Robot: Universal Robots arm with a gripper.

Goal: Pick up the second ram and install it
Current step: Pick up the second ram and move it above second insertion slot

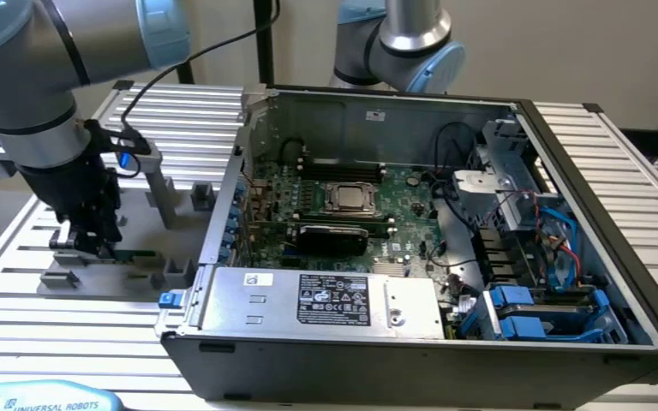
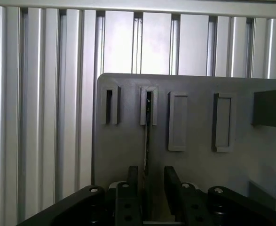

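Observation:
The second ram (image 2: 146, 141) stands on edge in a slot of the grey holder plate (image 2: 123, 150), seen as a thin dark line. My gripper (image 2: 149, 172) is open and lowered over it, one black finger (image 2: 132, 176) on each side with a gap to the stick. In the exterior view the gripper (image 1: 86, 244) hangs over the holder (image 1: 100, 278) on the exterior view's left, outside the computer case, with the green edge of the ram (image 1: 133, 253) showing beside it. The motherboard (image 1: 341, 205) with its long black memory slots (image 1: 341, 163) lies inside the case.
The open computer case (image 1: 603, 214) takes up the exterior view's right, with a power supply (image 1: 318, 300) at its front and a black card (image 1: 329, 235) below the processor socket. Grey upright blocks (image 1: 160, 193) stand on the ribbed aluminium table (image 1: 55, 330). Another arm (image 1: 403, 43) stands behind the case.

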